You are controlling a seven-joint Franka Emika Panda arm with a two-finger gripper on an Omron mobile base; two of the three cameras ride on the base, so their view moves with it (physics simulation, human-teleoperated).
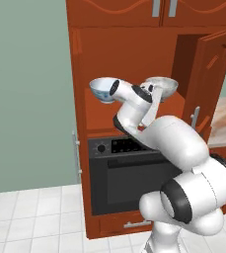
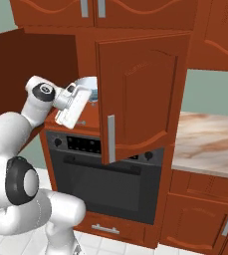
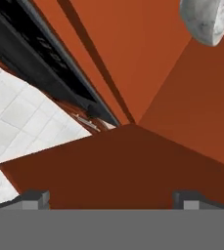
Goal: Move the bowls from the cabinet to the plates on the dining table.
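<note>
Two bowls stand on the shelf of the open cabinet (image 1: 119,44). The white bowl with the blue pattern (image 1: 99,90) is on the left, the speckled grey bowl (image 1: 165,86) on the right. My gripper (image 1: 146,123) hangs in front of the shelf between them, tilted downward and just above their level. In the hand view its two fingertips (image 3: 35,197) stand wide apart with nothing between them. The grey bowl (image 3: 206,19) shows at that view's upper right, seen from slightly above. In the right base view a bowl's pale rim (image 2: 85,82) peeks out behind my hand (image 2: 65,121). The plates and the dining table are out of view.
The cabinet's right door (image 2: 135,99) swings out toward me, close to my hand; the left door (image 2: 21,64) is open too. A black oven (image 1: 129,173) sits below the shelf. A marble counter top (image 2: 210,144) over low drawers lies to the right. White floor tiles (image 1: 30,217) are to the left.
</note>
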